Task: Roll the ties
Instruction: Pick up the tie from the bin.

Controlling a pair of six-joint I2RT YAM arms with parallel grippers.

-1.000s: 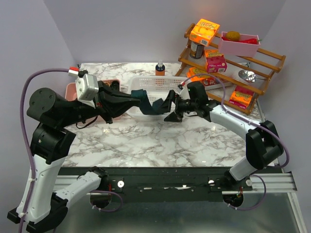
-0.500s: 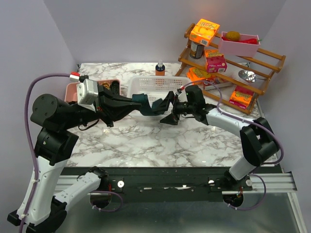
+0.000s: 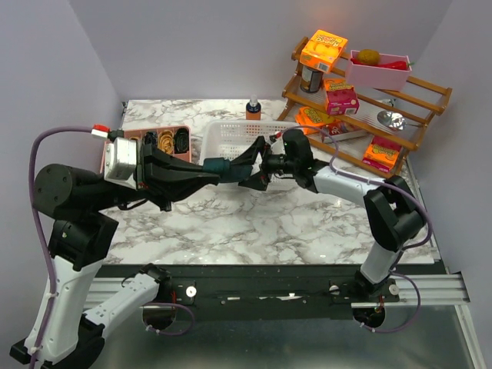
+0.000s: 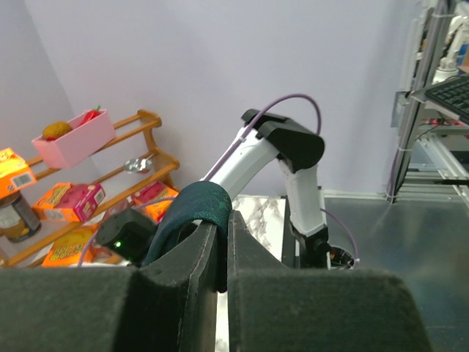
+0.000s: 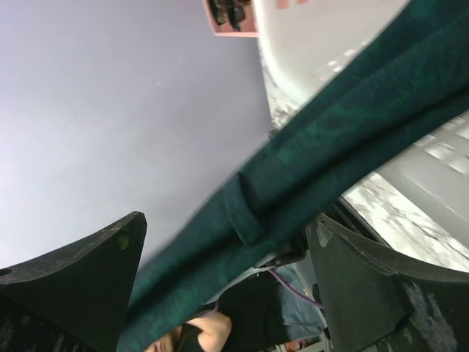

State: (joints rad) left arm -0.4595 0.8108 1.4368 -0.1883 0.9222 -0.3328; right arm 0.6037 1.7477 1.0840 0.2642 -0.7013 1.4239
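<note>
The dark teal tie (image 3: 224, 166) is held off the table between my two grippers, just in front of the white basket (image 3: 231, 132). My left gripper (image 3: 211, 171) is shut on it. In the left wrist view the tie (image 4: 196, 207) loops over the top of the pinched fingers (image 4: 245, 242). My right gripper (image 3: 250, 165) is open right beside the left one. In the right wrist view the tie (image 5: 330, 139) runs diagonally across the wide gap between the fingers (image 5: 110, 257). Most of the tie's length is hidden behind the grippers.
A pink tray (image 3: 115, 146) with small dark items stands at the back left. A dark-capped orange bottle (image 3: 253, 108) stands behind the basket. A wooden rack (image 3: 369, 100) with boxes, a can and a pink bin fills the back right. The marble table (image 3: 254, 223) extends in front.
My right gripper has moved left until it is close beside the left gripper. The hanging span of tie between them has shortened. The left arm has drawn back slightly.
</note>
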